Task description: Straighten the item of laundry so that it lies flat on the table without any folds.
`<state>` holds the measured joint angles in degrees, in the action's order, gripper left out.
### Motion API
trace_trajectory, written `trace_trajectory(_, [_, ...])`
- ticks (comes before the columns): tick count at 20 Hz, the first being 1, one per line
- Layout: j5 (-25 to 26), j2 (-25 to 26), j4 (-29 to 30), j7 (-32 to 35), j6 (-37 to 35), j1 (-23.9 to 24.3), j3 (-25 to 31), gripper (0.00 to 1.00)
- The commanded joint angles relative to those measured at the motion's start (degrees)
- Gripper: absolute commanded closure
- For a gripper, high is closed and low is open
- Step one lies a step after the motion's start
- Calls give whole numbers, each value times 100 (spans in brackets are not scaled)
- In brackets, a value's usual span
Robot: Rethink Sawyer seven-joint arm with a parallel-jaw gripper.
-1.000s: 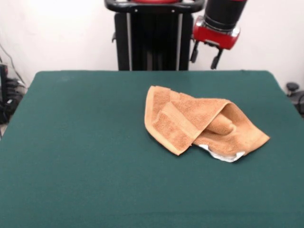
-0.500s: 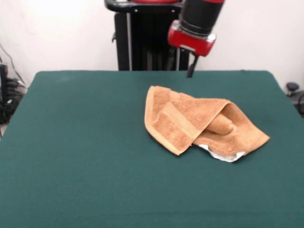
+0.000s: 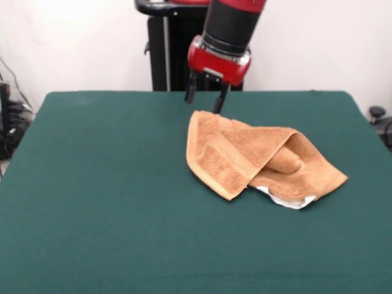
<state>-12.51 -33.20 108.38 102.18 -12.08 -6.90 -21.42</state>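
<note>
The orange-tan terry towel lies crumpled right of the middle of the dark green table. Its left part is folded over, with a woven band running slantwise, and its right part is humped up over a hollow. A bit of white shows under its near right edge. My gripper hangs from the red and black arm just above the towel's far left corner. Its two dark fingers stand apart, open and empty, and do not touch the cloth.
The robot's black pedestal stands behind the table's far edge. Dark equipment and cables sit off the table's left side, and another dark object off its right side.
The arm has swung left, from above the table's far right edge to just above the towel's far left corner. The towel has not moved.
</note>
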Motion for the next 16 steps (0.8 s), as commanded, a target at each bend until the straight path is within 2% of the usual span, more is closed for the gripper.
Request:
trace_trajectory(1, [-164,738,-458,1072,462,-66,907,0])
trace_trajectory(5, [-332,834,-503,1230,526,-53,1038,0])
trace_trajectory(10, [-662,1183,-791,1491,568,-390,831,0])
trace_trajectory(16, [-932,1398,-896,1583,757,-567,774,0])
